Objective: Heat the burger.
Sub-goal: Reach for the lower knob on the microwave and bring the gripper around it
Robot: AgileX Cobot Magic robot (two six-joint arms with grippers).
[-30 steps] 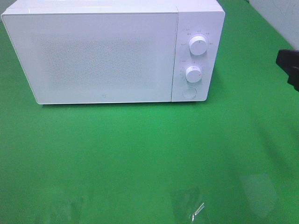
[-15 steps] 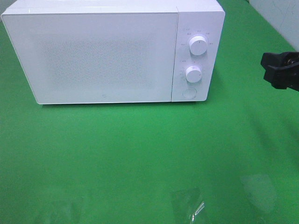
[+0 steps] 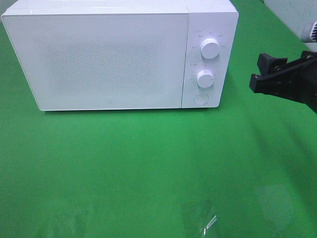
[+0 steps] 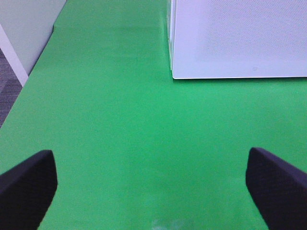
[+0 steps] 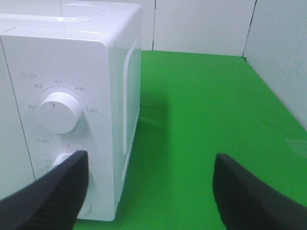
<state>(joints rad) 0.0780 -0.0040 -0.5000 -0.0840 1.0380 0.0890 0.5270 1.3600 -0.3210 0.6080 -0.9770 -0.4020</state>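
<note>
Hovering right of the closed white microwave, right gripper level with its lower knob, jaws apart and empty, left gripper spread wide, low over green table, burger not visible in any view

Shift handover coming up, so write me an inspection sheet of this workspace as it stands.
Surface: green tabletop, flat, with pale glare patches near the front.
Job's things: burger not seen in any view. White microwave stands at the back with its door shut; upper knob, lower knob and round button on its panel.
Clutter: small shiny glint near the front edge; cannot tell what it is.
Tools: left tool open and empty over bare green. Right tool open and empty beside the control panel, not touching it.
Cables: nothing seen.
Surroundings: white wall panels; grey floor beyond a table edge.
</note>
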